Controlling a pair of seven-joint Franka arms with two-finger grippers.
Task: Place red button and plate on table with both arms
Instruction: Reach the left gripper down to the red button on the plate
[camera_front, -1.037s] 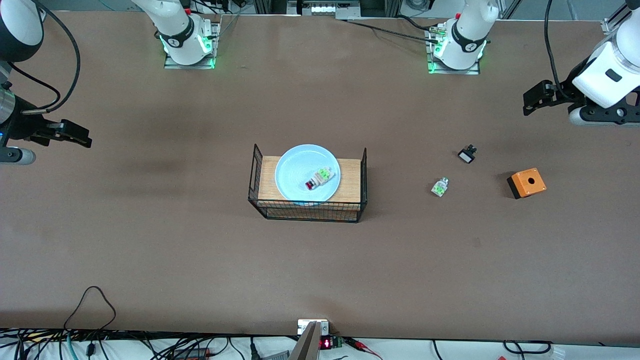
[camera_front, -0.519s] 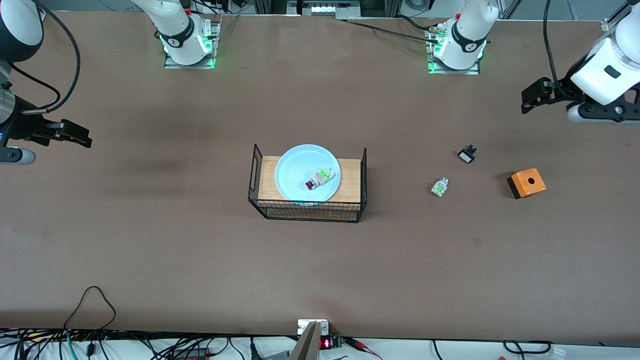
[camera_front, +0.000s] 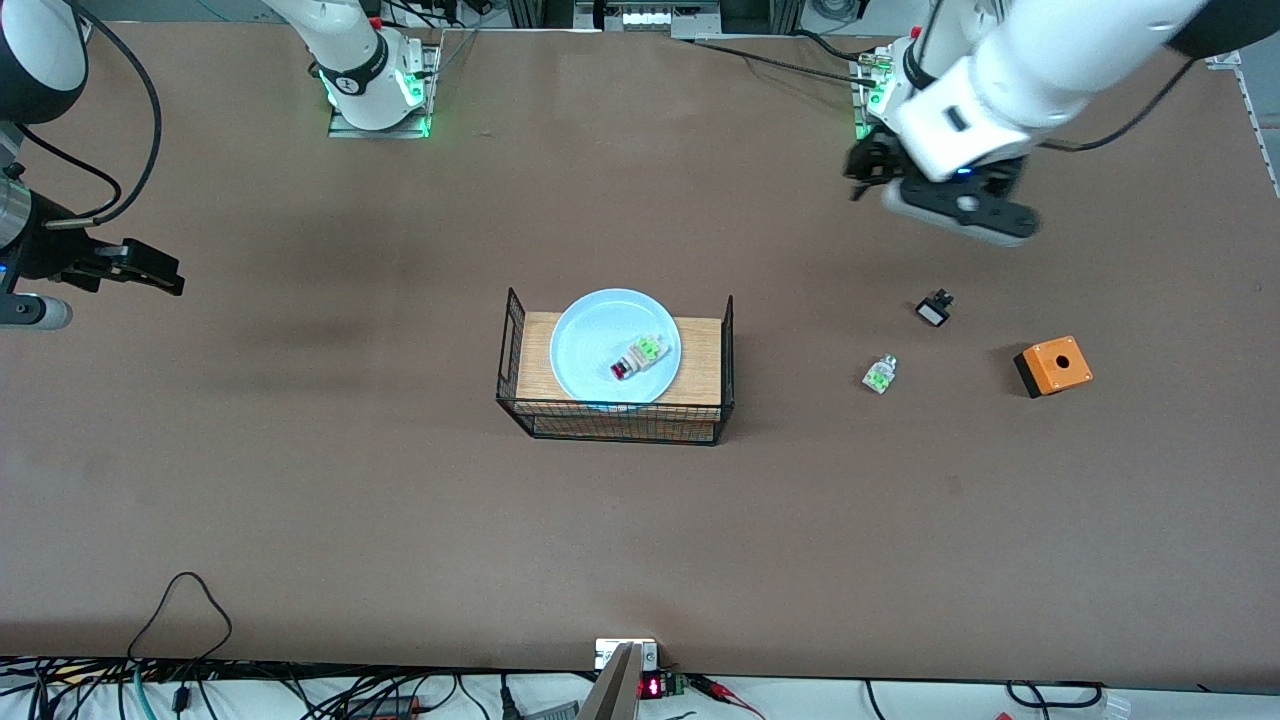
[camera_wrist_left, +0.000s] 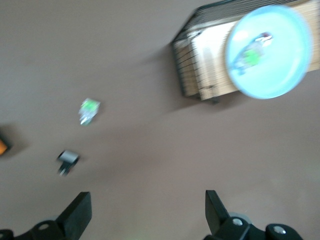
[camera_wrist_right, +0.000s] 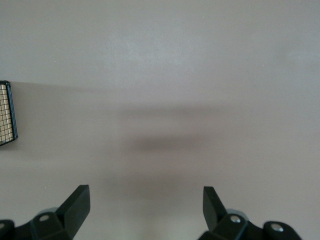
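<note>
Front view: the tiny red-capped push button (camera_front: 633, 360) lies on its side in the round light blue plate (camera_front: 600, 330) atop the wood-topped black wire basket (camera_front: 700, 400), red cap toward the camera and the right arm's end, on the matte brown table (camera_front: 300, 480). The left gripper (camera_wrist_left: 148, 210), fingers spread, hangs over bare table near its base, farther than the small black-and-white part (camera_front: 934, 308). The waiting right gripper (camera_wrist_right: 146, 207), fingers apart, hovers over its table end.

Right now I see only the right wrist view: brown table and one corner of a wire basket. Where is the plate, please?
Observer: The plate sits on the wood top of the basket, not on the table.
Operator: And the red button?
Observer: The red button lies in the plate.
Operator: Where are both pincers?
Observer: The left pincer hangs open over the table toward the left arm's end; the right pincer waits open over the right arm's end.
</note>
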